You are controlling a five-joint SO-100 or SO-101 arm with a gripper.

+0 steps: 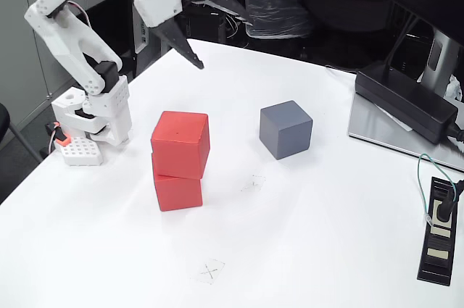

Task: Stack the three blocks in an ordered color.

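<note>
Two red blocks stand stacked near the table's middle in the fixed view: the upper red block [181,143] rests on the lower red block [177,191], turned slightly off square. A slate grey block [286,129] sits alone to their right, apart from the stack. My gripper [223,38] hangs in the air at the back, above and behind the stack, open, with nothing between its black fingers [185,50].
The white arm's base [90,116] is clamped at the table's left edge. A black power brick [404,101] lies on a grey tray at the right, and a power strip [438,232] with a plugged cable lies near the right edge. Small pencil crosses [210,272] mark the tabletop.
</note>
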